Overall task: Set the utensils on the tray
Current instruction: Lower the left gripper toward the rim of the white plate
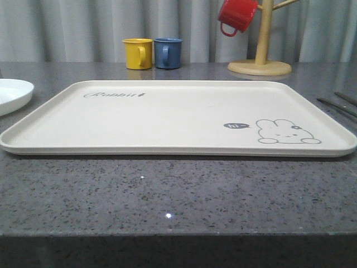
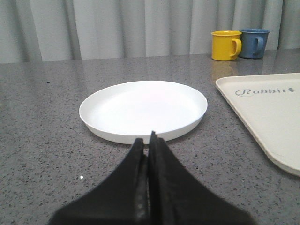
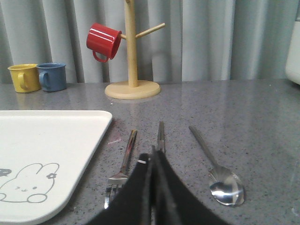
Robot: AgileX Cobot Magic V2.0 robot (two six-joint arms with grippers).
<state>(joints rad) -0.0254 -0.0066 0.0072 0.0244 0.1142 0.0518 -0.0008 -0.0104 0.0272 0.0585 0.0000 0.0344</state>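
Tray (image 1: 167, 120) bare; fork (image 3: 123, 159) nearest tray, best taken first. Right gripper (image 3: 152, 157) clenched empty; must be opened.

The tray (image 1: 167, 117) was cream with a grey rabbit drawing, on a speckled grey tabletop (image 1: 167, 190). The mugs were yellow (image 1: 137, 53), blue (image 1: 168, 53) and red (image 1: 236, 15); the plate (image 2: 143, 108) was white.

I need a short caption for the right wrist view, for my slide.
Shut right gripper above fork, knife and spoon lying beside the tray.
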